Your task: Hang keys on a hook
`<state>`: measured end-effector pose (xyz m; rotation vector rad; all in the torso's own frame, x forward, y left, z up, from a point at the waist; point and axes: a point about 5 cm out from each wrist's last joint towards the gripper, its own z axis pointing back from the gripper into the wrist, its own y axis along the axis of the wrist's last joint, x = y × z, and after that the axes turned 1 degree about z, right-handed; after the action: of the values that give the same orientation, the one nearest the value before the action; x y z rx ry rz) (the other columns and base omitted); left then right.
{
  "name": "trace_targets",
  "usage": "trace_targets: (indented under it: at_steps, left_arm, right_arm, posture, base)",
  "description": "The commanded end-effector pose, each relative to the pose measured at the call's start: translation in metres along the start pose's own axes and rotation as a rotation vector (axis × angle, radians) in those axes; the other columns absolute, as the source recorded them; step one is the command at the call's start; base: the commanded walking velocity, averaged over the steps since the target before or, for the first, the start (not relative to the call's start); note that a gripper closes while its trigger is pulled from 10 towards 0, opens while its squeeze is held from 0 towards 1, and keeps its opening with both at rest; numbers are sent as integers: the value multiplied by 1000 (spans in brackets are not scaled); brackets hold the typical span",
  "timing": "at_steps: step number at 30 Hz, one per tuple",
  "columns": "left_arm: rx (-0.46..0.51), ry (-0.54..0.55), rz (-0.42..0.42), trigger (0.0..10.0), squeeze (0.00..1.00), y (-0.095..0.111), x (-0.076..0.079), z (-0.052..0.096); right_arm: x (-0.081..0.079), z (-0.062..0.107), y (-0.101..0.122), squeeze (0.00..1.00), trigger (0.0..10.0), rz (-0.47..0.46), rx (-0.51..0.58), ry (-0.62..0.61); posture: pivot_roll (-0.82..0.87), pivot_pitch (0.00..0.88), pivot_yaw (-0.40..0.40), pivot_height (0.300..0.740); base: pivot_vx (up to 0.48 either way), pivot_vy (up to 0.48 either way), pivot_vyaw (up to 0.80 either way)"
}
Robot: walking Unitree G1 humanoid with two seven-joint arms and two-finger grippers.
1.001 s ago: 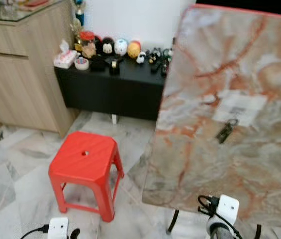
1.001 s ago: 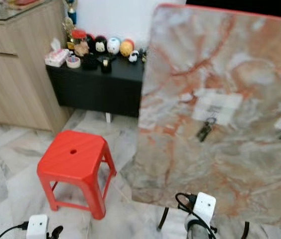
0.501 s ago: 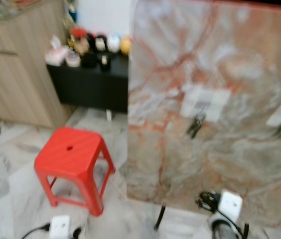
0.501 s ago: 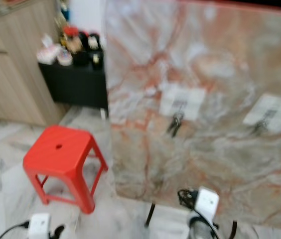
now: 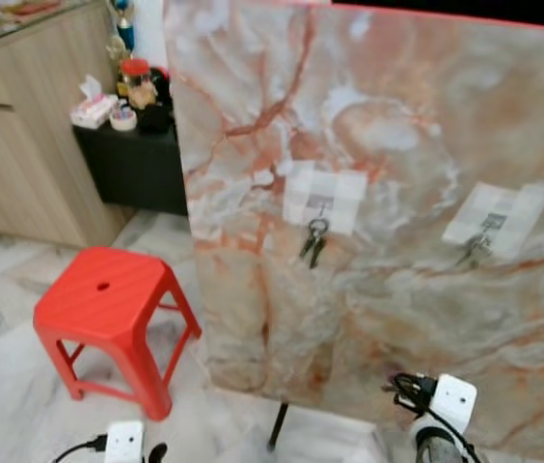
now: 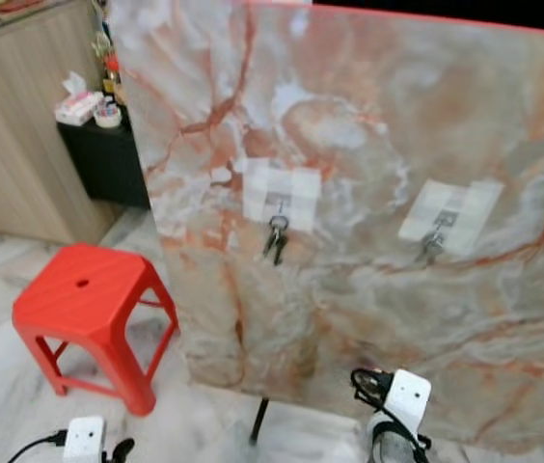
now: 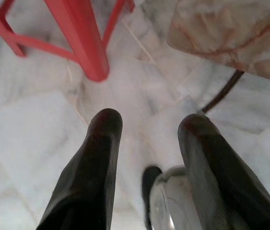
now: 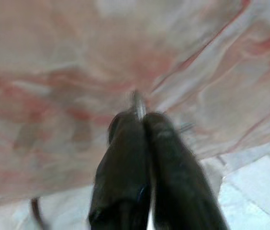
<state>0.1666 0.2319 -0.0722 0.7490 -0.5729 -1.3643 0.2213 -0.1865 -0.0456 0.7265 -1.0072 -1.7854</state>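
Keys: a thin metal sliver [image 8: 137, 106] shows pinched at the tips of your right tool [image 8: 143, 120]; it looks like a key or ring, though the blur keeps you from being sure.
Right tool: fingers pressed together on that sliver, pointing forward and somewhat down at the marbled board [image 5: 397, 125].
Hooks: two pale square patches sit on the board's upper half, each with a small hook. The left hook [image 5: 319, 204] already carries a dark bunch of keys [image 5: 312, 241] hanging straight down. The right hook [image 5: 487, 222] holds something small and grey, too small to make out.
Key relation: both hooks lie above and ahead of your right tool, whose wrist [image 5: 441, 410] sits low near the board's bottom edge. The right arm is the nearer one, and the right hook sits almost directly above it; you would raise the tool along the board's face.
Left tool: your left tool [image 7: 147, 136] hangs idle over the floor [image 7: 39, 120], fingers spread, holding nothing.
Materials: the board is a flat, glossy, pink-and-grey veined slab on thin dark legs; the floor is pale marble tile.
Surroundings: a red plastic stool [image 5: 108, 309] stands off the board's lower left corner; a black cabinet [image 5: 127, 164] with ornaments and a wooden counter [image 5: 21, 125] lie beyond.
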Motion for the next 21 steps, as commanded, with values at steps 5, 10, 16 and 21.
trace_targets:
  at_steps: [5,10,16,21]
  left_arm:
    - [-18,-8,-16,10000,0,-4,1,1]
    - [-12,-12,-17,10000,0,-3,2,1]
    - [-16,-7,-8,10000,0,-3,1,1]
    - [-17,-7,-7,10000,0,-4,1,1]
  right_arm:
    - [0,-4,10,0,10000,-4,41,-1]
    - [-2,-4,12,0,10000,-11,57,-1]
    - [-1,-4,13,0,10000,-34,63,-9]
    - [-1,-4,14,0,10000,-38,65,-7]
  posture:
    - [75,28,-92,709]
    - [73,18,-93,709]
    - [73,17,-93,709]
    - [72,22,-93,709]
  base:
    - [0,-310,0]
    - [0,-310,0]
    - [0,-155,-300]
    - [0,0,-790]
